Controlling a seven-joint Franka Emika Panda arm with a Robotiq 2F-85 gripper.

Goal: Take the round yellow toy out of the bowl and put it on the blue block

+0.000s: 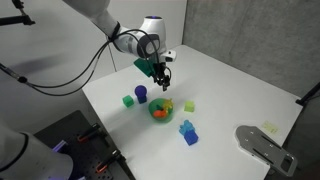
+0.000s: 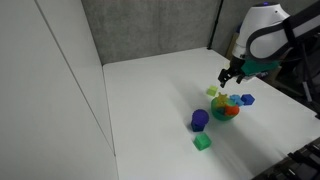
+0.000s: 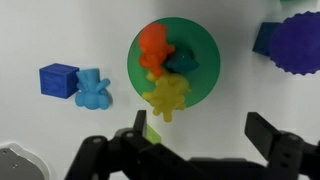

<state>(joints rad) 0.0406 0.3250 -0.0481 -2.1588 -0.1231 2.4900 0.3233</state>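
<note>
The green bowl (image 3: 195, 35) sits in the middle of the wrist view and holds an orange toy (image 3: 153, 46), a teal toy (image 3: 184, 61) and the round yellow toy (image 3: 166, 97), which lies at the bowl's near rim. The bowl also shows in both exterior views (image 1: 161, 112) (image 2: 228, 109). The blue block (image 3: 58, 80) lies on the table apart from the bowl, and shows in both exterior views (image 1: 189, 134) (image 2: 247, 99). My gripper (image 3: 198, 130) is open and empty, hovering high above the bowl (image 1: 160, 76) (image 2: 230, 76).
A light blue figure (image 3: 93, 89) touches the blue block. A blue-purple ridged object (image 3: 296, 45) (image 1: 141, 94) and a green cube (image 1: 128, 101) (image 2: 202, 143) stand nearby. A pale yellow-green cube (image 3: 150, 128) (image 1: 189, 105) sits by one finger. The white table (image 1: 230, 85) has walls behind it.
</note>
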